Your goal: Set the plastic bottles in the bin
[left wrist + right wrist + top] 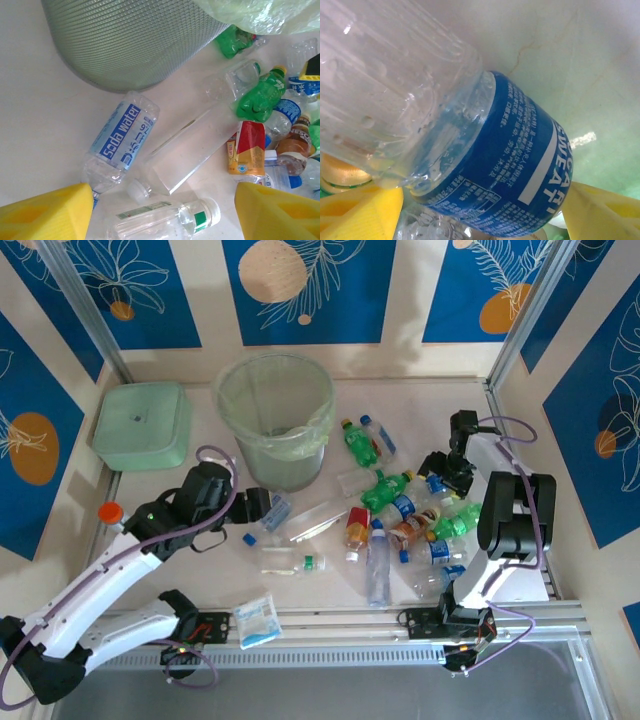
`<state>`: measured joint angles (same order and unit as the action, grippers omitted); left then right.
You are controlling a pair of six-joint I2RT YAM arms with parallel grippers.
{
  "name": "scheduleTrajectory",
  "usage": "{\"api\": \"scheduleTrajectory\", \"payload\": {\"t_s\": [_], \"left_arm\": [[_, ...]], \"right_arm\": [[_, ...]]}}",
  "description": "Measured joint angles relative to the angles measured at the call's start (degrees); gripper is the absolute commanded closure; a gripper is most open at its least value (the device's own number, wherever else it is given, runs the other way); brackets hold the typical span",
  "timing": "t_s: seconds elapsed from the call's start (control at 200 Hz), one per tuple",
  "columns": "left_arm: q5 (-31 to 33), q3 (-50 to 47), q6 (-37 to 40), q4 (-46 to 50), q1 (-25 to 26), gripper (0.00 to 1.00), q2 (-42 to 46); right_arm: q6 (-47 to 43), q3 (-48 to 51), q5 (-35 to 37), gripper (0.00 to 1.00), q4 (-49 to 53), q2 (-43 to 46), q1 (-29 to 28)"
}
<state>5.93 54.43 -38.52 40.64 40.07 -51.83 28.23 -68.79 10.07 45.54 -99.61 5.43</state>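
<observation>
Top view: round translucent pale-green bin w/ thin bag liner stands upright at upper centre, on the pale table. Square pale-green lidded box sits at its left, apart from it. The small plastic bottles lie loose on the table below & right of the bin, most heaped at centre-right. Flat blue-and-white sachet lies at bottom centre by the rail.

Left gripper is just below the bin, centre-left, by a clear bottle w/ blue "soda water" label. Left wrist view: left gripper has its yellow pads in the bottom corners, wide apart, gripping nothing. Soda-water bottle lies tilted just beside the left-hand pad, near the bin's ribbed wall at top. Btwn the pads:
- a clear flat-sided bottle
- a clear bottle w/ green-white cap

Right of frame: a green bottle & a red-and-orange-labelled bottle.

Right gripper is over the heap at centre-right. Right wrist view: right gripper has pads apart, w/ a clear blue-labelled bottle lying btwn them, very close to the lens. Can't tell if the pads press on it.
</observation>
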Motion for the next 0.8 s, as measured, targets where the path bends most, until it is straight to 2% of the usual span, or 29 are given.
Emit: {"api": "scheduleTrajectory", "payload": {"t_s": [0.58, 0.8], "left_arm": [[-1.2, -0.8, 0.0, -1.3, 0.1, 0.34, -0.5], [-1.4, -1.2, 0.0, -1.4, 0.1, 0.37, -0.5]], "right_arm": [[0.0, -0.2, 0.7, 0.19, -2.6, -2.8, -0.9], [0.3, -0.2, 1.4, 0.27, -2.8, -2.8, -1.7]]}}
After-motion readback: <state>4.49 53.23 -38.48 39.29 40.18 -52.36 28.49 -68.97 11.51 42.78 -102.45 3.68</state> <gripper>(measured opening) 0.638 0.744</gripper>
